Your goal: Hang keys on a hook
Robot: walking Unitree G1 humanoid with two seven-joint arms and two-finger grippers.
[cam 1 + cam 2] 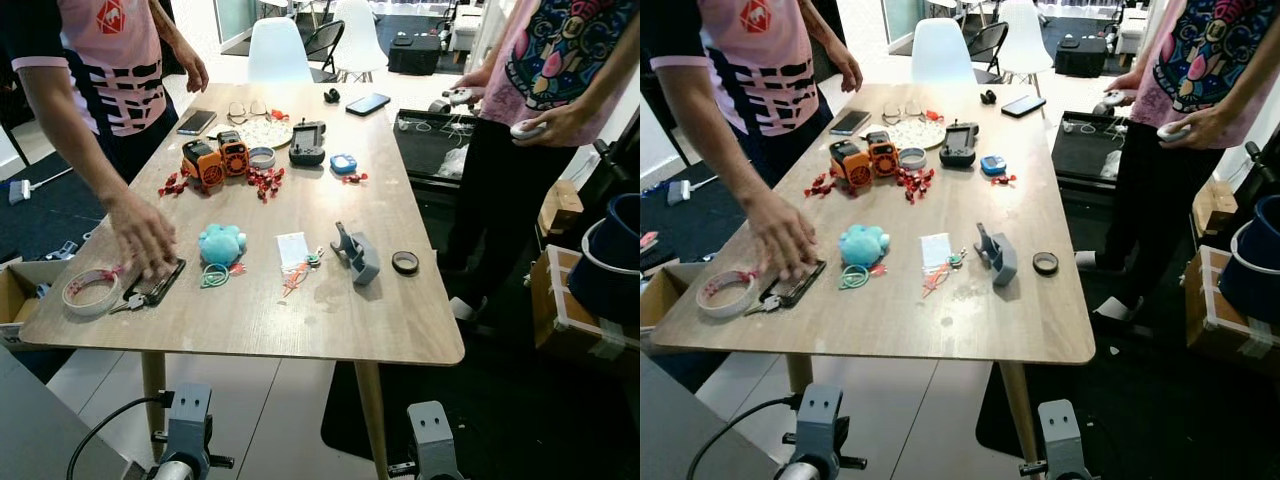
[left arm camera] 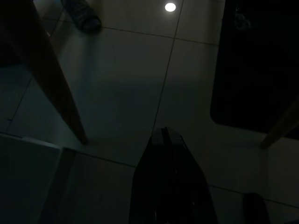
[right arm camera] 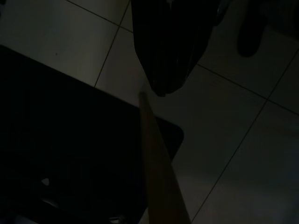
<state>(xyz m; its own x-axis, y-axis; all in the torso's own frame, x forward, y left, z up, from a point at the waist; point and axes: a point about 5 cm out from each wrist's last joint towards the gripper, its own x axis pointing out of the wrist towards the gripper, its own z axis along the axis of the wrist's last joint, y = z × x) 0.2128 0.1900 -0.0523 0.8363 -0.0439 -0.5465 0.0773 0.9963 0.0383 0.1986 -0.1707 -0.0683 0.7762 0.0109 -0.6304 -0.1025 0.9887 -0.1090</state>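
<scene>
A grey hook stand (image 1: 356, 256) stands upright on the wooden table (image 1: 330, 320), right of centre near the front. A bunch of silver keys (image 1: 128, 301) lies at the table's front left beside an empty black-rimmed phone (image 1: 160, 283) case. A person's hand (image 1: 143, 235) rests over that case. Between keys and stand lie a blue plush toy (image 1: 221, 244), a green ring (image 1: 214, 277) and a small orange-tagged keyring (image 1: 298, 275). Both arms hang below the table edge. My left gripper (image 2: 163, 136) and right gripper (image 3: 161, 91) point at the dim tiled floor, fingers together, holding nothing.
A tape roll (image 1: 90, 292) sits at the front left corner, and a black ring (image 1: 405, 262) lies right of the stand. Orange toys (image 1: 215, 160), red clips and phones fill the far half. One person stands at the left, another (image 1: 540, 110) at the right. Boxes (image 1: 575, 310) crowd the floor at right.
</scene>
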